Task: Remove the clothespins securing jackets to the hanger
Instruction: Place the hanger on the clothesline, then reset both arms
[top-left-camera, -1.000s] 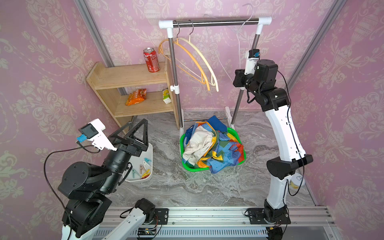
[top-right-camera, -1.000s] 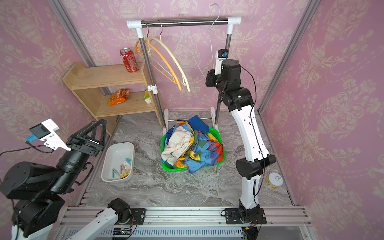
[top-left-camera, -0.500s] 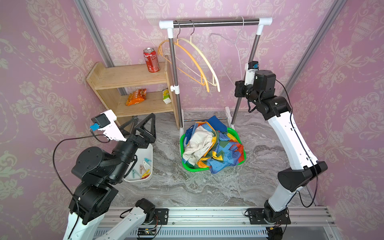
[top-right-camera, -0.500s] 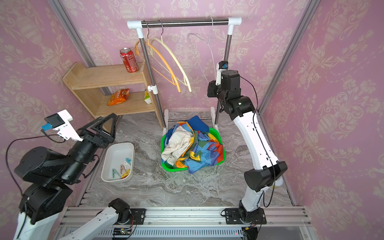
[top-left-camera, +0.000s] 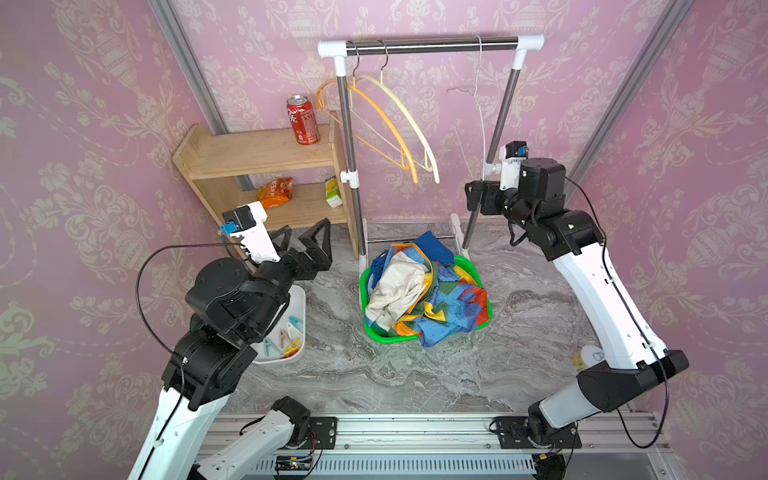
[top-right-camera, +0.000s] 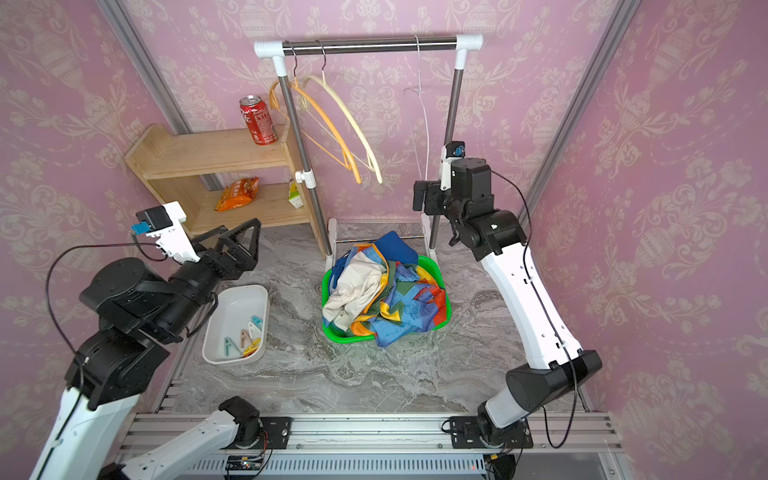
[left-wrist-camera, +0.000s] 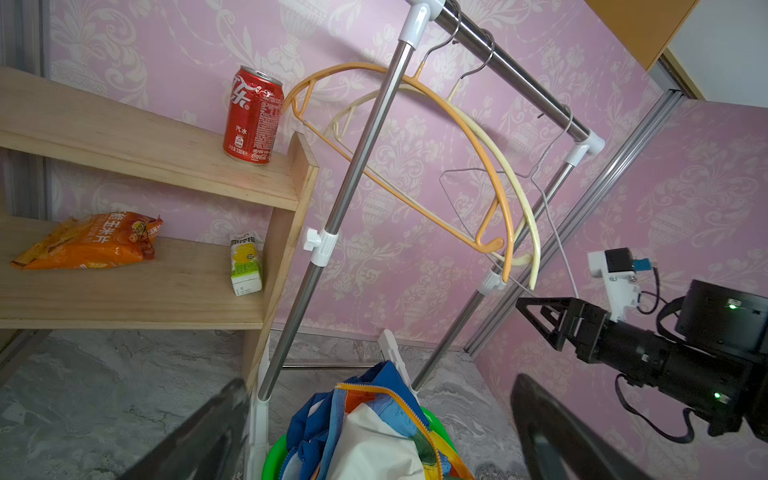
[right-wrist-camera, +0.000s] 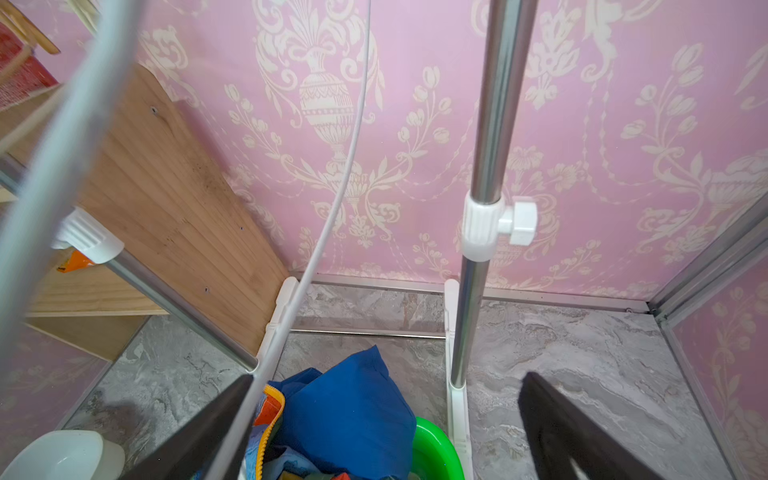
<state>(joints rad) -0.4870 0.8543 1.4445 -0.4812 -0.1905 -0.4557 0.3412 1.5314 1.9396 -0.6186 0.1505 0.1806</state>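
Jackets (top-left-camera: 419, 295) in the basket (top-left-camera: 375, 336), clothespins (top-right-camera: 245, 338) in the tub (top-right-camera: 232, 305)
The jackets lie in a heap in the green basket under the rail. The left gripper (top-left-camera: 308, 227) and right gripper (right-wrist-camera: 386, 376) both have fingers wide apart, holding nothing.

Both top views look steeply down from high at the front, covering the whole tabletop (top-left-camera: 374, 382), with the clothes rack (top-left-camera: 432, 43) at the upper middle of the frame. The left wrist camera sits high, looking across and slightly down at the rack and wooden shelf (left-wrist-camera: 158, 166), catching the right arm (left-wrist-camera: 685, 365). The right wrist camera hangs close to the rack, facing the pink wall (right-wrist-camera: 644, 104). Both wrist views share the green basket (right-wrist-camera: 432, 449).
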